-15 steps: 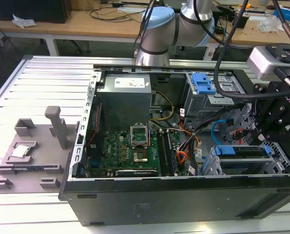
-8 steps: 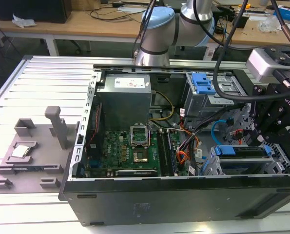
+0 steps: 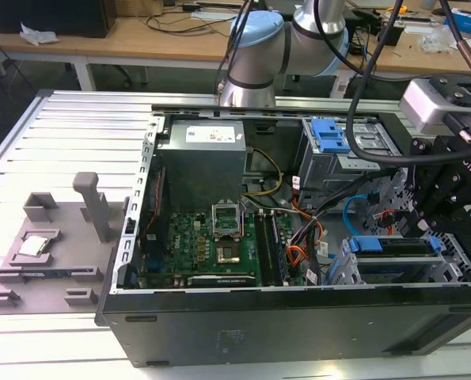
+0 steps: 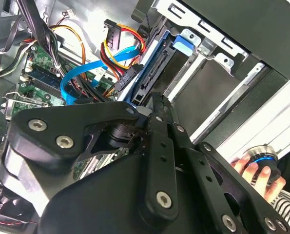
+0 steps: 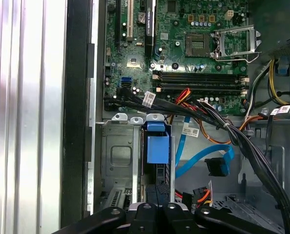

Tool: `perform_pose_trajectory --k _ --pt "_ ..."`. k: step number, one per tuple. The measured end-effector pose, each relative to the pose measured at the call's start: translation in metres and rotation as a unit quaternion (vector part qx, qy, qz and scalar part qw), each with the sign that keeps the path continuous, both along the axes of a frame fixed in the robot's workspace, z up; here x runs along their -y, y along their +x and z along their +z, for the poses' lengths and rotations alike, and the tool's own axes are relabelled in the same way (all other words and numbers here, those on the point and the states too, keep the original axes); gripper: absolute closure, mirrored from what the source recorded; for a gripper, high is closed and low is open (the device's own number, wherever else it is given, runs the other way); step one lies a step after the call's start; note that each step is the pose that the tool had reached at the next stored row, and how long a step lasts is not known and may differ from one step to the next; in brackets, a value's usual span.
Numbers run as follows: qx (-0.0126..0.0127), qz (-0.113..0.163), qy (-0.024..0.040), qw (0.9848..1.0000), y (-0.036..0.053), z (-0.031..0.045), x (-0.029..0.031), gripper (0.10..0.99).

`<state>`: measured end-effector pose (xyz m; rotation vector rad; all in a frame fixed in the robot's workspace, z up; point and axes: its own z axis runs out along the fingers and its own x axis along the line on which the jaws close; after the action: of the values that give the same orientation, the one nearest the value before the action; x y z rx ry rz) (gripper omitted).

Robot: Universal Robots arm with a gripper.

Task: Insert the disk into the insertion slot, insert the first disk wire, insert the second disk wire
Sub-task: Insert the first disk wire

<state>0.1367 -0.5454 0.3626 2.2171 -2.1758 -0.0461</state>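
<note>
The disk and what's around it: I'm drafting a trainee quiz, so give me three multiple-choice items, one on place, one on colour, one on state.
1. Where does the disk sit?
A) on the motherboard
B) in the insertion slot
C) on the grey tray outside the case

2. What colour is its carrier?
A) red
B) yellow
C) blue

3. The blue cable's plug is:
A) loose, apart from the disk
B) plugged into the disk
C) tucked under the disk

Answers:
1. B: the first wrist view shows it standing within the silver cage.
2. C: its frame is bright blue.
3. A: the plug lies free, off to one side of the cage.
</note>
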Motion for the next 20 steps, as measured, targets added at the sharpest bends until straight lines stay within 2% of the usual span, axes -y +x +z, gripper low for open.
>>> perform_pose_trajectory --k 2,4,5,7,8,9,10,12,13,15,17,18,20 --pt "0.0 0.0 0.0 1.0 0.0 -0.0001 0.0 0.973" --pt "0.0 0.0 0.0 1.0 0.0 -0.0001 0.0 0.851" --pt "0.0 0.0 0.0 1.0 0.0 -0.0001 0.0 0.851" --pt "0.0 0.0 0.0 1.0 0.0 -0.0001 0.0 0.725" --pt "0.0 0.0 0.0002 1.0 0.0 0.0016 0.0 0.725" --pt "0.0007 0.0 0.0 1.0 0.0001 0.0124 0.0 0.725" --pt "0.0008 0.0 0.0 1.0 0.0 0.0151 -0.0002 0.725" --pt "0.0008 0.0 0.0 1.0 -0.0001 0.0156 -0.0036 0.725" --pt "0.0009 0.0 0.0 1.0 -0.0001 0.0155 -0.0067 0.725" --pt "0.0009 0.0 0.0 1.0 0.0 0.0155 -0.0172 0.725" --pt "0.0001 0.0 0.0 1.0 0.002 0.0139 -0.0317 0.725" --pt "-0.0018 0.0 0.0 1.0 0.0048 0.0116 -0.0348 0.725" --pt "-0.0037 -0.002 -0.0003 1.0 0.009 0.0081 -0.0365 0.725"
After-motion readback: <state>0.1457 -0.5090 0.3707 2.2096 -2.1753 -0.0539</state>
